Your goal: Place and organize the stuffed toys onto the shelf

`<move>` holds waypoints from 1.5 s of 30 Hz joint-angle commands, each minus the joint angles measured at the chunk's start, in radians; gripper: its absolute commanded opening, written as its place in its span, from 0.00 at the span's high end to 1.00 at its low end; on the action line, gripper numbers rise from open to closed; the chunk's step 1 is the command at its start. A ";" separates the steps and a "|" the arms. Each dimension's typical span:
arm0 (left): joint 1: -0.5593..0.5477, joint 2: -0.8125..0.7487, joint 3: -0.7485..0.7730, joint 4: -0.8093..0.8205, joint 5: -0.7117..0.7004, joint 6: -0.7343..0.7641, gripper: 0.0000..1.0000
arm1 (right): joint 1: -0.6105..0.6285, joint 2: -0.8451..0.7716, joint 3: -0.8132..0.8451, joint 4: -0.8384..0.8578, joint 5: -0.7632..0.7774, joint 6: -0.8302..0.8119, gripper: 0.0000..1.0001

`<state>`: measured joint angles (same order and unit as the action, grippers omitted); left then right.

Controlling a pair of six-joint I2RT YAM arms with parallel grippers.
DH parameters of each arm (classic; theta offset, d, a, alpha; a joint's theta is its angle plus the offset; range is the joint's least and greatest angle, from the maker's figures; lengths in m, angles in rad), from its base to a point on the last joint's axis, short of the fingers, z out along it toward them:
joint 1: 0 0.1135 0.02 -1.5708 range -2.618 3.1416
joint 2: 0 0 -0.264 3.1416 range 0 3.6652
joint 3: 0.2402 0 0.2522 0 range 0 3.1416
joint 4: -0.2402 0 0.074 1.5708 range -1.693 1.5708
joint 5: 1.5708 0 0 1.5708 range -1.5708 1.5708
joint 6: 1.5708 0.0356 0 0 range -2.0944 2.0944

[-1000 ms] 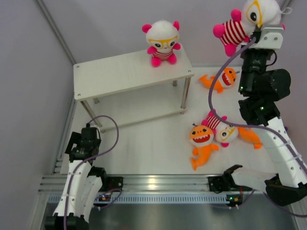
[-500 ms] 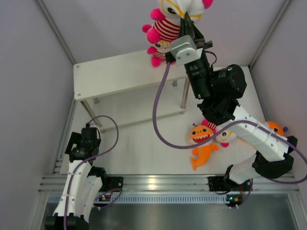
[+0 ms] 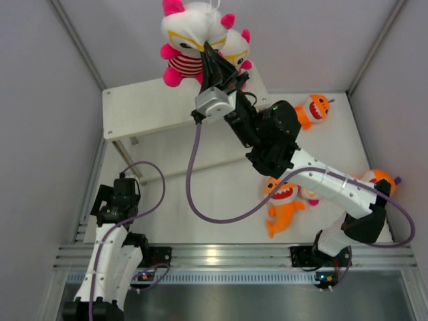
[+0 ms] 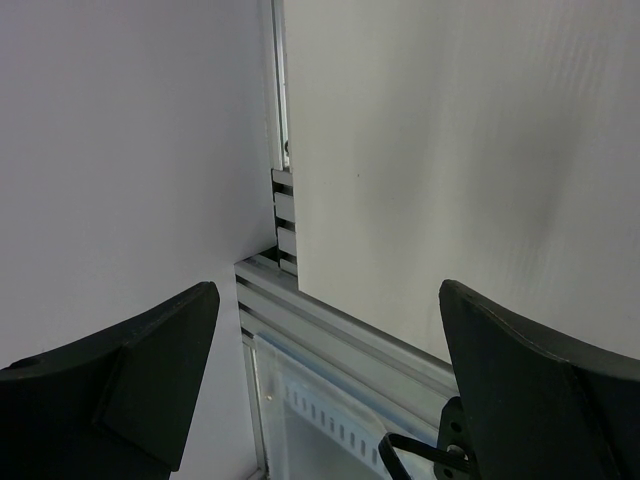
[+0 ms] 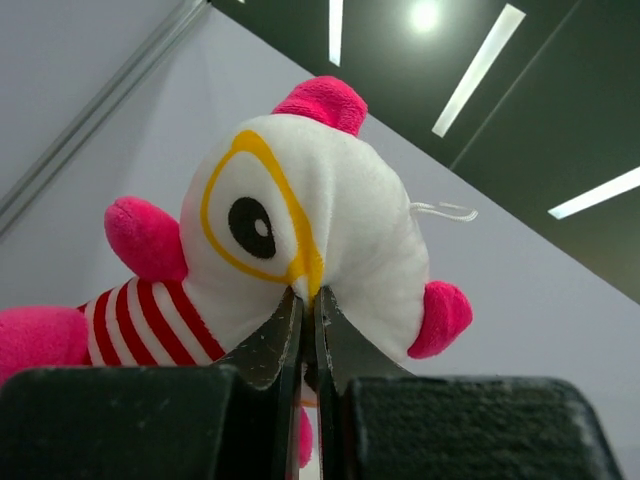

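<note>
The right tool [image 3: 208, 52] is closed on the white face of a bear [image 3: 187, 30], pinching it between the yellow glasses. It holds this bear in the air above the back edge of the shelf [image 3: 147, 110]. A second bear [image 3: 237, 47] is on the top board, just behind the held one. On the worktop [image 3: 200, 194], right of the shelf, lie a far shark [image 3: 313, 109] and two nearer sharks [image 3: 284, 200]. The left tool [image 4: 325, 305] stands wide open and empty.

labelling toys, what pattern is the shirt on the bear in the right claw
Red and white stripes on the held bear, pinched by the right claw; clearest in the right wrist view.
</note>
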<state>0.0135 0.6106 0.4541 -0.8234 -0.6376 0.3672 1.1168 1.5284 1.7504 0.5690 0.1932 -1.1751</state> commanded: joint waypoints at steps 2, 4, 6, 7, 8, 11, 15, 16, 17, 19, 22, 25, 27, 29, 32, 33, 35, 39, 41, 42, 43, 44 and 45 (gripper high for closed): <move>0.005 -0.003 -0.008 0.006 -0.020 -0.020 0.02 | 0.020 0.078 -0.014 0.114 -0.031 0.011 1.00; 0.006 -0.006 -0.008 0.004 -0.020 -0.020 0.02 | 0.018 0.102 -0.012 0.115 -0.031 0.018 1.00; 0.005 -0.009 -0.009 0.006 -0.020 -0.017 0.02 | 0.018 0.114 -0.011 0.114 -0.028 0.029 1.00; 0.005 -0.011 -0.009 0.006 -0.019 -0.019 0.02 | 0.015 0.124 -0.014 0.117 -0.023 0.046 1.00; 0.005 -0.011 -0.009 0.006 -0.019 -0.017 0.02 | 0.009 0.130 -0.012 0.115 -0.021 0.055 1.00; 0.005 -0.011 -0.009 0.006 -0.019 -0.019 0.02 | 0.000 0.160 -0.017 0.141 -0.021 0.052 1.00; 0.005 -0.014 -0.011 0.004 -0.019 -0.019 0.02 | -0.020 0.193 -0.003 0.127 -0.061 0.066 1.00; 0.005 -0.014 -0.011 0.004 -0.017 -0.016 0.02 | -0.025 0.206 0.000 0.129 -0.078 0.063 1.00; 0.005 -0.015 -0.012 0.004 -0.019 -0.016 0.02 | -0.034 0.214 0.006 0.137 -0.078 0.054 1.00; 0.006 -0.017 -0.014 0.006 -0.019 -0.016 0.02 | -0.038 0.248 0.017 0.172 -0.080 -0.004 1.00; 0.005 -0.015 -0.014 0.006 -0.019 -0.016 0.02 | -0.054 0.277 0.006 0.256 -0.093 -0.040 1.00; 0.005 -0.017 -0.014 0.006 -0.019 -0.016 0.02 | -0.067 0.295 -0.005 0.313 -0.097 -0.049 1.00; 0.005 -0.015 -0.014 0.006 -0.019 -0.016 0.02 | -0.074 0.308 -0.017 0.342 -0.100 -0.066 1.00; 0.005 -0.015 -0.014 0.006 -0.017 -0.016 0.02 | -0.080 0.315 -0.028 0.368 -0.109 -0.083 1.00; 0.005 -0.012 -0.012 0.006 -0.017 -0.016 0.02 | -0.087 0.329 -0.042 0.377 -0.124 -0.107 1.00; 0.005 -0.012 -0.014 0.004 -0.017 -0.016 0.02 | -0.087 0.331 -0.048 0.381 -0.126 -0.116 1.00; 0.005 -0.012 -0.014 0.006 -0.019 -0.016 0.02 | -0.097 0.337 -0.054 0.374 -0.129 -0.116 1.00; 0.006 -0.015 -0.015 0.006 -0.017 -0.014 0.02 | -0.104 0.325 -0.095 0.359 -0.139 -0.113 1.00; 0.005 -0.015 -0.015 0.006 -0.016 -0.016 0.02 | -0.106 0.323 -0.103 0.350 -0.140 -0.109 1.00; 0.005 -0.014 -0.015 0.004 -0.016 -0.014 0.02 | -0.106 0.325 -0.106 0.339 -0.138 -0.107 1.00; 0.005 -0.014 -0.014 0.006 -0.017 -0.014 0.02 | -0.107 0.325 -0.109 0.335 -0.140 -0.107 1.00; 0.005 -0.017 -0.015 0.006 -0.017 -0.014 0.02 | -0.110 0.326 -0.111 0.333 -0.138 -0.104 1.00; 0.005 -0.017 -0.015 0.006 -0.017 -0.014 0.02 | -0.114 0.331 -0.111 0.330 -0.138 -0.103 1.00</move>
<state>0.0135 0.6102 0.4465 -0.8234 -0.6415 0.3653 1.0176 1.8606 1.6344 0.8581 0.0814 -1.2804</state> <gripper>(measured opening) 0.982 0.028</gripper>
